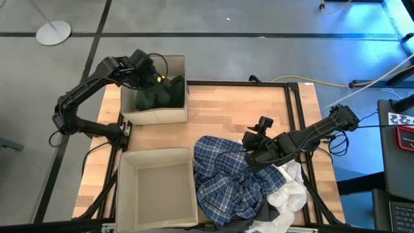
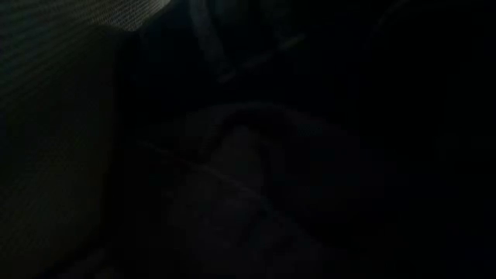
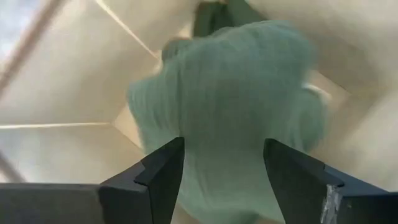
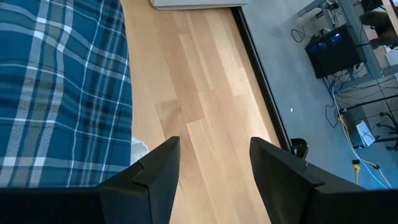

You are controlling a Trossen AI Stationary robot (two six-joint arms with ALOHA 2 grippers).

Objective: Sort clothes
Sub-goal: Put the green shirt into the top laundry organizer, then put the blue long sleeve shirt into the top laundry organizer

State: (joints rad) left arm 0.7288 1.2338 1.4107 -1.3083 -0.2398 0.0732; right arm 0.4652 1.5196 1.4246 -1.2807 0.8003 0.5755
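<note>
**benchwatcher:** Clothes are split between two spots right now. The dark green garment (image 1: 160,92) is seen bunched inside the far fabric box (image 1: 174,115), at the table's back-left corner. In the left wrist view the same green cloth (image 3: 236,106) is framed between the left gripper's (image 3: 224,180) two dark fingers (image 3: 163,177), which are spread apart with the fabric lying past them, not pinched. The left gripper (image 1: 155,76) is in motion right over that box.

**loose_thread:** And the rest of the pile?

**benchwatcher:** The blue-and-white plaid shirt (image 1: 223,178) is spread over the front middle of the wooden table (image 1: 226,110), with one edge lapped against the near fabric box (image 1: 123,194), whose pale bottom is left bare. White garments (image 1: 292,194) are crumpled just beside the plaid on its right, and a dark grey one (image 1: 275,213) is tucked under them at the table's front edge.

**loose_thread:** Right arm?

**benchwatcher:** The right gripper (image 1: 253,147) is held at the plaid shirt's right edge. From its wrist camera the right gripper (image 4: 214,168) is shown with fingers parted and only bare wood between them; the plaid (image 4: 59,87) is off to one side, untouched. Nothing usable is given by the low view, which is almost fully dark.
</note>
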